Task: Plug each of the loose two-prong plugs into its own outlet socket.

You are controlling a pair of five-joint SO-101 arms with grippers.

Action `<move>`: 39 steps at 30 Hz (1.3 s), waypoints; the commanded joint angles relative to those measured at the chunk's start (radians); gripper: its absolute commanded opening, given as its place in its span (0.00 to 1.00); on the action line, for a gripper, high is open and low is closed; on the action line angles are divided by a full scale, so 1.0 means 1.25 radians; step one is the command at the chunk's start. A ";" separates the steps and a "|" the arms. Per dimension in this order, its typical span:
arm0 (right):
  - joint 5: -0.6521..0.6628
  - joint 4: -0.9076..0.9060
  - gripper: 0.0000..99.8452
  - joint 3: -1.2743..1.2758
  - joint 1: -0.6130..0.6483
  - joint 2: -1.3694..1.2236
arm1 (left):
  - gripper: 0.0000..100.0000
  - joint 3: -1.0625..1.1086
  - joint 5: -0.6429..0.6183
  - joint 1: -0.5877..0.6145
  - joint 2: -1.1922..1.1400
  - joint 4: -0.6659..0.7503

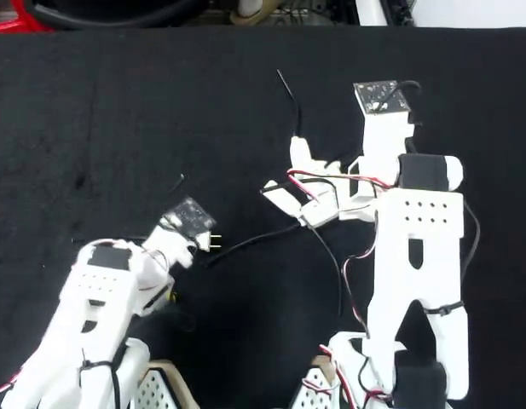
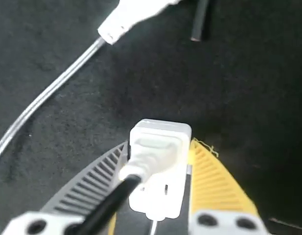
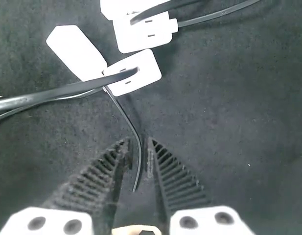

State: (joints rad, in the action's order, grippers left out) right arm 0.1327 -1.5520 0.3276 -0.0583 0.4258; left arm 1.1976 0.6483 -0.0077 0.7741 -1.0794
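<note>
Judging by how things lie, the task is partway along: the grey and yellow fingers (image 2: 209,176) of the left gripper (image 2: 159,147) are closing on a white socket, and a plug is already seated in it, its black cord trailing back toward the wrist. From above, the two prongs of another, loose plug point across the table (image 1: 92,102) toward the other sockets (image 1: 288,200), which lie in a loose white cluster well apart from it. Whether any plug in that cluster is already seated cannot be told; one socket (image 3: 146,32) shows two bare slots, so at least that one looks free. What seems left is to pick up the loose plug from the table, line it up and press it home, then deal with any other loose plugs. The left arm is stretched low from the near edge, wrist angled toward the middle of the table. The right arm reaches out from its base and bends toward the cluster; the right gripper (image 3: 137,144) hangs just short of the sockets, jaws narrowly parted, with a thin wire (image 3: 136,166) running between them that does not look pinched.
</note>
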 commanded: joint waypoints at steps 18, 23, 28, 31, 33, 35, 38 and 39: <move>0.005 0.002 0.05 -0.034 -0.017 0.001 | 0.07 -0.629 0.114 0.015 -0.588 0.358; 0.006 0.002 0.05 -0.034 -0.018 -0.003 | 0.09 -0.878 -0.027 0.050 -0.842 0.250; 0.006 0.004 0.05 -0.034 -0.018 -0.003 | 0.37 -1.125 -0.058 0.064 -0.919 -0.032; 0.006 0.004 0.05 -0.034 -0.018 -0.003 | 0.43 -1.261 -0.110 0.069 -0.919 -0.194; 0.006 0.004 0.05 -0.034 -0.018 -0.003 | 0.43 -1.368 -0.193 0.069 -0.919 -0.329; 0.006 0.004 0.05 -0.034 -0.018 -0.003 | 0.43 -1.461 -0.279 0.061 -0.919 -0.443; 0.006 0.004 0.05 -0.034 -0.018 -0.003 | 0.42 -1.552 -0.387 0.030 -0.921 -0.547; 0.006 0.004 0.05 -0.033 -0.018 -0.003 | 0.40 -1.548 -0.426 0.015 -0.921 -0.545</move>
State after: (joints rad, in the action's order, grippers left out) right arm 0.1327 -1.5520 0.3276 -0.0583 0.4258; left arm -0.6299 0.2417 0.0568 -0.3890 -1.6840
